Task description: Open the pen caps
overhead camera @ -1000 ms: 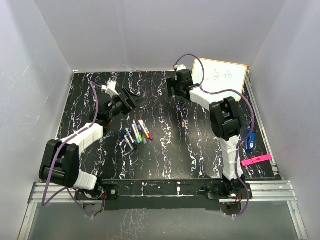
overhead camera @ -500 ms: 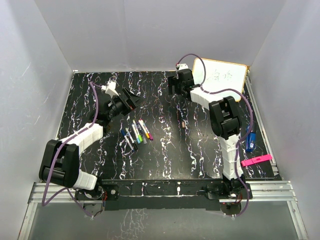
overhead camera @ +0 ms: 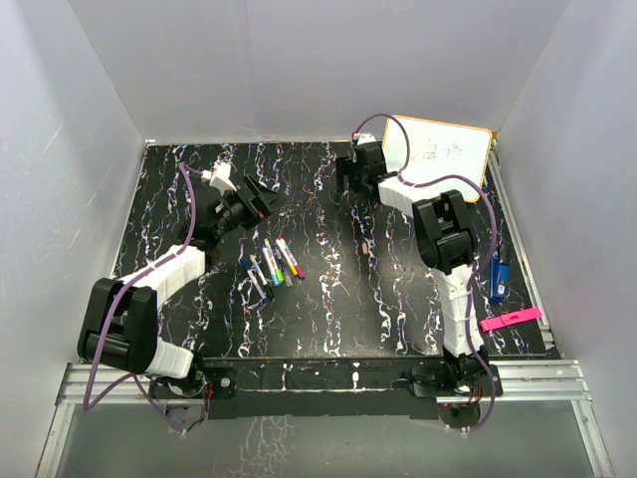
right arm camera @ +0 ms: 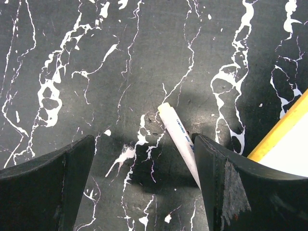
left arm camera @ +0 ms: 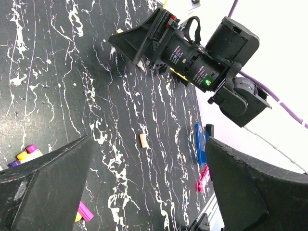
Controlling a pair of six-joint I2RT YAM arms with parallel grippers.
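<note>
Several pens (overhead camera: 271, 262) with white barrels and coloured pen caps lie side by side mid-table. My left gripper (overhead camera: 261, 201) hovers just behind them, open and empty. In the left wrist view my left gripper (left arm camera: 147, 144) frames a small loose peach cap (left arm camera: 143, 140), with yellow and purple caps (left arm camera: 25, 153) at the lower left. At the back my right gripper (overhead camera: 350, 175) is low over the table, open. In the right wrist view a white pen barrel (right arm camera: 178, 131) lies on the table beside the right finger (right arm camera: 226, 183) of my right gripper (right arm camera: 143, 139), ungripped.
A whiteboard (overhead camera: 441, 152) with a wooden frame leans at the back right, its edge (right arm camera: 284, 129) close to the right finger. A blue chunky object (overhead camera: 498, 280) and a pink clip (overhead camera: 511, 319) lie at the right edge. White walls enclose the table.
The right arm has shifted slightly, its elbow drifting left. Left arm and the row of pens have not moved.
</note>
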